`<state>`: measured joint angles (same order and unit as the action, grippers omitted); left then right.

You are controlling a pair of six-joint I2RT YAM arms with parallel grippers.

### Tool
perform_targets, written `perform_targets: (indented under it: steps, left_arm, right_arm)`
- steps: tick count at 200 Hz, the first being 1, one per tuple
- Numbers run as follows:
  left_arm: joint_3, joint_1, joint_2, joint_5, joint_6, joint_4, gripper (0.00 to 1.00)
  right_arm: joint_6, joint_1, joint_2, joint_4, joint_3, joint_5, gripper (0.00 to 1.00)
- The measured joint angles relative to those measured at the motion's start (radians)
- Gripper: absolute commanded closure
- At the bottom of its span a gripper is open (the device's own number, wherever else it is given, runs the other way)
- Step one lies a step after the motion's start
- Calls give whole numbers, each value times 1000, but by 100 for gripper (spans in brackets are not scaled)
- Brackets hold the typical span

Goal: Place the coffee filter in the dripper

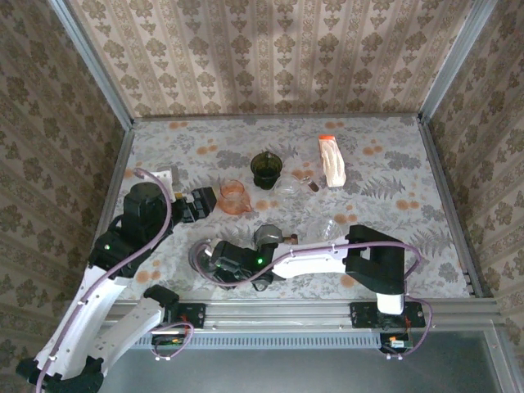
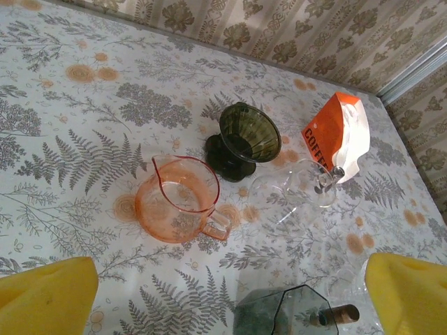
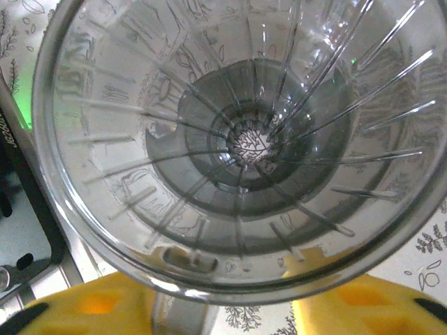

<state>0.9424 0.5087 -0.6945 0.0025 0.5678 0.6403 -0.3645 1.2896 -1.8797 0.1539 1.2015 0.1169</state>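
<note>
A clear ribbed dripper sits directly under my right gripper, its handle between the yellow fingers. The left finger is against the handle and a gap remains on the right side, so the jaws are open. From above, this dripper stands near the table's front left, with my right gripper over it. A dark green dripper stands further back. My left gripper hangs wide open and empty near a pink pitcher. A small white thing behind the left arm may be the coffee filter; I cannot tell.
An orange and white coffee bag lies at the back right. A clear glass jug stands beside the green dripper. A grey-green octagonal glass stands just beside my right gripper. The right arm stretches across the front edge.
</note>
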Motion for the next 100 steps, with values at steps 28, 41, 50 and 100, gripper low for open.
perform_targets:
  steps: [28,41,50,100]
  left_arm:
    - [-16,0,13,0,2,4,0]
    - [-24,0,19,0,7,3,0]
    - [-29,0,23,0,10,3,0]
    - [-43,-6,40,0,24,-13,0]
  right_arm:
    - [5,0,0,-36,0,4,71]
    - [8,0,1,-59,-5,3,75]
    - [13,0,3,-78,-14,3,78]
    - [34,0,98,-151,-134,-6,83]
